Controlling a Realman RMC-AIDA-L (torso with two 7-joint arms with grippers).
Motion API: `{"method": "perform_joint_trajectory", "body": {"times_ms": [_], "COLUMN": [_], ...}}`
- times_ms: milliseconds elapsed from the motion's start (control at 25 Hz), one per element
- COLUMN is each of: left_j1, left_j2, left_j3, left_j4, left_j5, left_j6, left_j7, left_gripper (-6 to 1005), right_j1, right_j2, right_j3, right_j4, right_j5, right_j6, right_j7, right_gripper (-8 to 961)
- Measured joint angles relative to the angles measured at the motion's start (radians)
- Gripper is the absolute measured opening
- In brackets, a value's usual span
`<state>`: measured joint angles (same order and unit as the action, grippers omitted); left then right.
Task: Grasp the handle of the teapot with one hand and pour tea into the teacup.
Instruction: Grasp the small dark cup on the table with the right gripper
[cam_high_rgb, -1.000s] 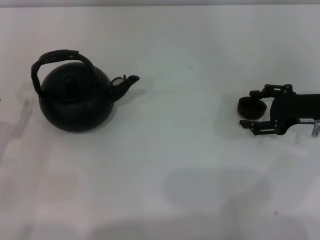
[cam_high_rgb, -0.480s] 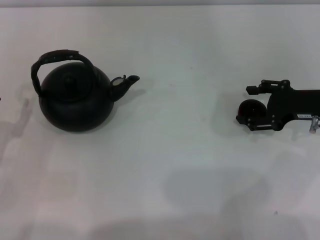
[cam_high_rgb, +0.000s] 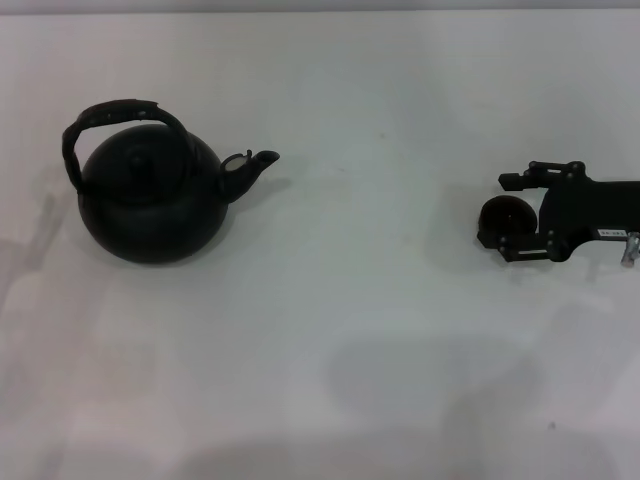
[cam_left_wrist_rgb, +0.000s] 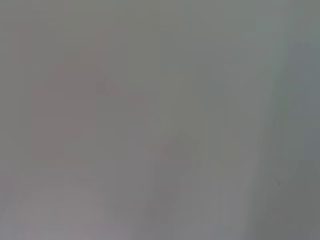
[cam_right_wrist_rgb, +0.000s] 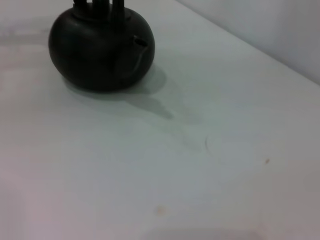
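Teapot (cam_high_rgb: 150, 205), a large round matte black pot with a knobbed lid, stands upright toward the left edge of the white table (cam_high_rgb: 350, 330), its short pointed spout (cam_high_rgb: 250, 168) aimed at the right edge. Its handle (cam_high_rgb: 118, 118), a thin dark arched hoop with a thicker brownish-black wrapped top, rises over the lid, untouched. Well apart, close to the table's right edge, sits the small round black handleless teacup (cam_high_rgb: 503, 218). The black right gripper (cam_high_rgb: 512, 216) reaches in from that edge and has the teacup between its fingers: one finger (cam_high_rgb: 525, 180) stands clear of the cup's far side, the other is close to its near side, the gripper still wide open. Black on black, the exact contact is hard to make out. The right wrist view shows the teapot (cam_right_wrist_rgb: 101, 47) with its handle cut off. The left wrist view shows only a blank grey surface; the left gripper appears nowhere.
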<state>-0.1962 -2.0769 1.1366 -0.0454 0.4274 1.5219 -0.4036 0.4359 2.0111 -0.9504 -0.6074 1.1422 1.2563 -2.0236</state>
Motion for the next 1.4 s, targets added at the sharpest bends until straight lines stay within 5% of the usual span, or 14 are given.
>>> {"method": "perform_joint_trajectory", "body": {"times_ms": [1000,1120,1400], "left_j1": [-0.002,-0.001,0.0], "left_j2": [-0.002,-0.002,-0.003], "left_j3": [0.0,0.0,0.0], "left_j4": [0.001,0.001,0.001], "left_j5": [0.001,0.001,0.001], "left_j6": [0.001,0.001,0.003], "left_j7": [0.014,0.014,0.014], "left_gripper": [861,861,862], "right_j1": [-0.029,-0.026,-0.005], "right_j2": [0.0,0.002,0.003], "right_j3": [-0.017,-0.028,-0.035], "right_j4": [0.0,0.001,-0.03], "right_j5": [-0.002,0.002,0.014], "right_j6": [-0.019,-0.019,0.1], "right_j7": [-0.01,-0.007,0.066], "right_gripper": [829,715,725]}}
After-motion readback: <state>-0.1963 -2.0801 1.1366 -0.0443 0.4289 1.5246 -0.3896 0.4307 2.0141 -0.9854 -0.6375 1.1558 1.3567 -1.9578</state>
